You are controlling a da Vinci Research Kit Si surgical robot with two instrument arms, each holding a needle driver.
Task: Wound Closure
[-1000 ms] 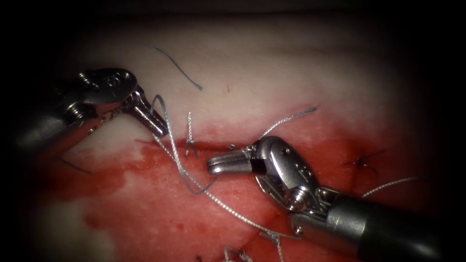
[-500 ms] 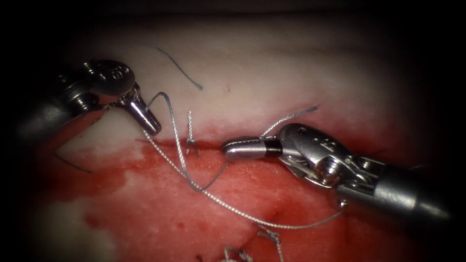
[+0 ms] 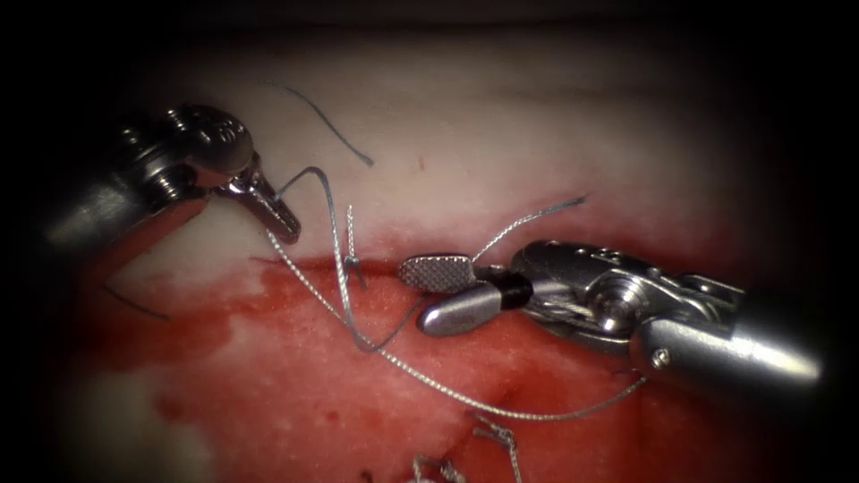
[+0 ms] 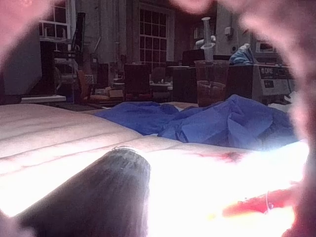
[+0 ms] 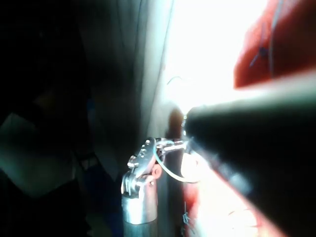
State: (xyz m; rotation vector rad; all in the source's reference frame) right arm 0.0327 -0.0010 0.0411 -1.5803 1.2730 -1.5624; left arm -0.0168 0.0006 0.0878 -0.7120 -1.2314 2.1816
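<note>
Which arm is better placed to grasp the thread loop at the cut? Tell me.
Probably right. The right tool has its jaws open, holding nothing, beside the thread. The left tool is already shut on thread.

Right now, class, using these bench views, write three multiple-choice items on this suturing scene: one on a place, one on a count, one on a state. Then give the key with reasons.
1. What do the left tool's jaws hold?
A. the thread
B. the tissue
C. nothing

2. How many jaws of the right tool can be seen spread apart?
A. none
B. two
C. four

3. Where does the loose blue thread end lie?
A. on the pale tissue above the cut
B. in the red fluid
C. in the right tool's jaws

Key: 1 A, the thread arcs out of its shut tip. 2 B, one ridged face shows above the other jaw, holding nothing. 3 A, it rests on the tissue, apart from both tools.
</note>
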